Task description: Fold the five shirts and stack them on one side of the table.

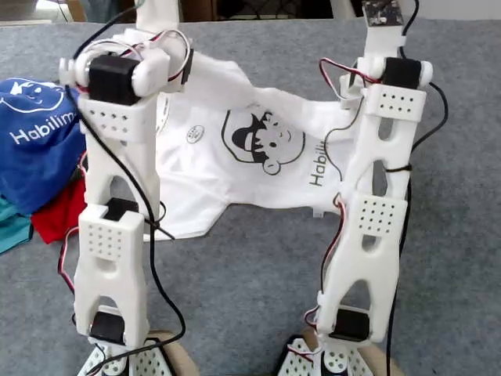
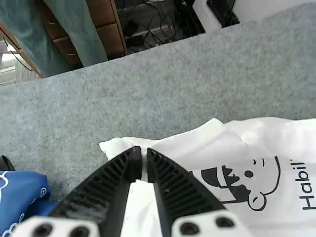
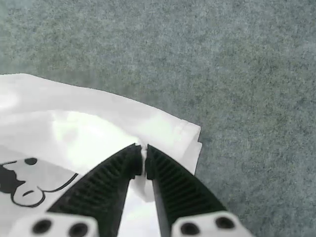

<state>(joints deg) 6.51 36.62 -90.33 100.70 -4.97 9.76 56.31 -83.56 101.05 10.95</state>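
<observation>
- Wrist views: left gripper [image 2: 141, 165] clamps one sleeve of the white shirt [image 2: 237, 148], right gripper [image 3: 143, 162] a corner of the hem.
- High view: blue shirt [image 1: 35, 149] and red shirt [image 1: 59, 215] heaped beside it.

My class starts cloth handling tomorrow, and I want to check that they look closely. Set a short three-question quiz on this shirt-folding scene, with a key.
1. True or false: the white shirt is already folded and stacked.
2. Which shirt lies on top of the heap beside it? A. blue B. yellow C. black
3. Short answer: what are the left jaws and the right jaws shut on?

Key
1. False: it lies spread out on the table.
2. A: the blue shirt, with a red shirt under it.
3. The white shirt's edge.
</observation>
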